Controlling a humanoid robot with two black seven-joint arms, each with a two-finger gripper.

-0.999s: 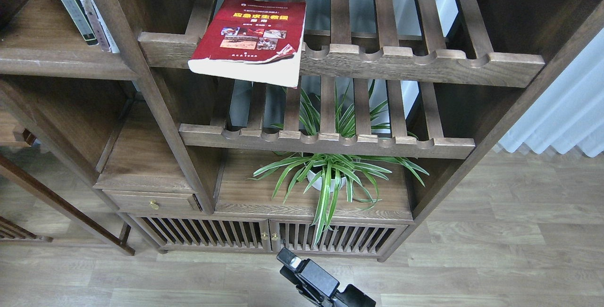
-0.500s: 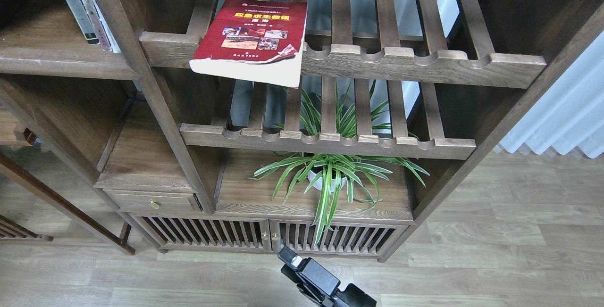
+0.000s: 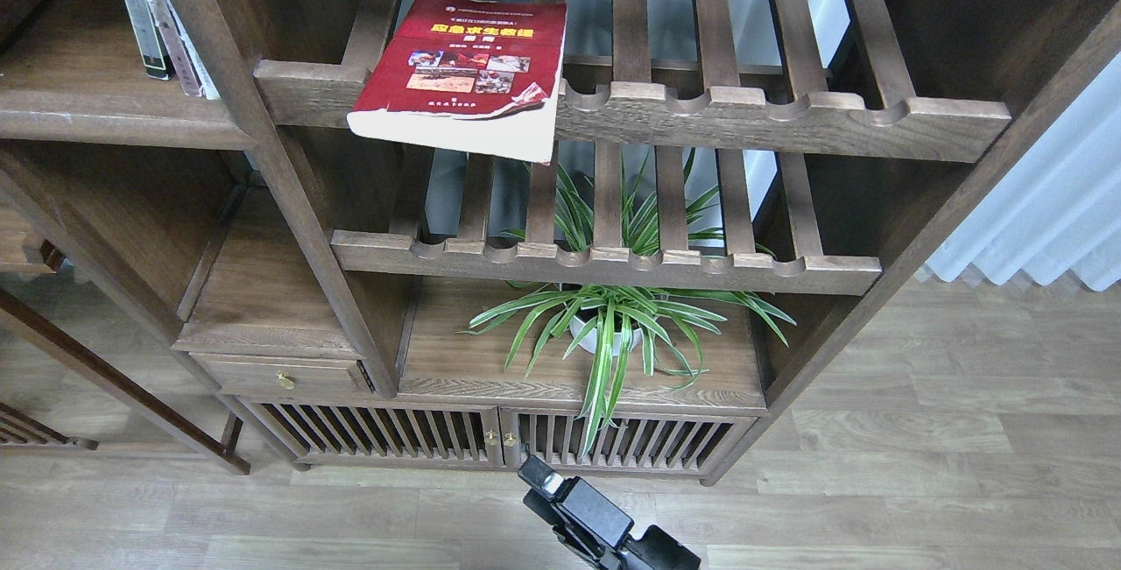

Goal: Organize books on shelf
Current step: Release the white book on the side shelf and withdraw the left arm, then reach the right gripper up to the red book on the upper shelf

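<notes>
The red book point(image 3: 460, 71), with photos and a yellow title, lies flat on the upper slatted rack point(image 3: 771, 115), and its front edge overhangs the notched rail. A few upright books point(image 3: 162, 27) stand at the top left on the solid dark wood shelf point(image 3: 96, 110). Only their spines show, so I cannot tell the cream-white one from the dark grey one. One black arm end, which I take for my right gripper point(image 3: 560, 500), sits low at the bottom centre, far below the red book. Its fingers cannot be told apart. My left gripper is out of view.
A second slatted rack point(image 3: 613, 263) lies below the first. A spider plant in a white pot point(image 3: 613, 334) stands on the board beneath it, above slatted cabinet doors point(image 3: 490, 439). A small drawer point(image 3: 280, 373) is at the lower left. Wood floor and a white curtain point(image 3: 1042, 220) are on the right.
The view has drifted slightly and the black arm end has moved a few pixels. The red book lies where it did.
</notes>
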